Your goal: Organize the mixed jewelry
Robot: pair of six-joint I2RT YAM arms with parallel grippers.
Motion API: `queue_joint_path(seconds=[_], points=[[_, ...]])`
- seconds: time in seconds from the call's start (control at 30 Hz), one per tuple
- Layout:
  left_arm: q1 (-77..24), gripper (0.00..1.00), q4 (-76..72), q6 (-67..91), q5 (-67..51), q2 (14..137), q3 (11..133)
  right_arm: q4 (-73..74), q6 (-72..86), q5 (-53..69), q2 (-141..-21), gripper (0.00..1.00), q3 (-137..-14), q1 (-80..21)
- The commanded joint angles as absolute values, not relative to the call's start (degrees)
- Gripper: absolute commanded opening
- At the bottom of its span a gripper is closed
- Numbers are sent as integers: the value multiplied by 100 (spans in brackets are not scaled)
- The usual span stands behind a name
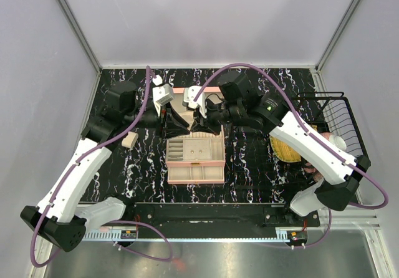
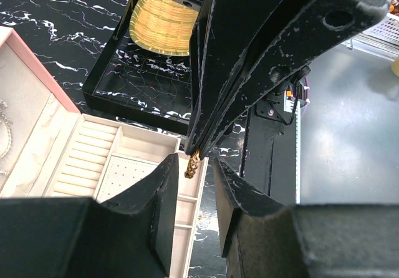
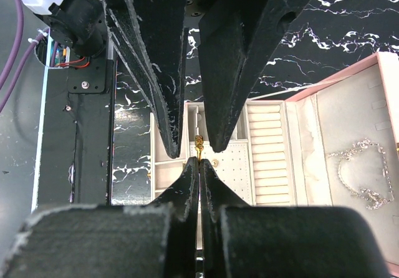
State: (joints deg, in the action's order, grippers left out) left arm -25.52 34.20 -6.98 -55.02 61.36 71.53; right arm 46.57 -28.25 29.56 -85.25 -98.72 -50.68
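Observation:
My right gripper (image 3: 199, 162) is shut on a tiny gold earring (image 3: 199, 144) and holds it above the open pink jewelry case (image 1: 195, 164). My left gripper (image 2: 195, 162) is open, its fingers on either side of that earring (image 2: 192, 166) without touching it. In the top view both grippers, left (image 1: 176, 124) and right (image 1: 202, 123), meet tip to tip over the back of the case. A thin silver chain (image 3: 360, 169) lies on the cream lining of the lid. Two gold studs sit on the perforated pad.
A black wire basket (image 1: 333, 122) stands at the right with a yellow woven dish (image 1: 288, 151) inside it. A small beige block (image 1: 129, 139) lies left of the case. The case's lower drawer (image 1: 196, 175) is pulled out toward the arms.

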Motion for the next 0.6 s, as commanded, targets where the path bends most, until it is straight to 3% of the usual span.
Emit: queue_joint_path(seconds=[0.0, 0.57], points=[[-2566, 29, 3243, -703, -5502, 6117, 7365, 4474, -2874, 2979, -8323, 0, -9897, -5098], [-2558, 9, 3208, -730, -5519, 6135, 7225, 4474, -2856, 3015, -8350, 0, -9958, -5080]])
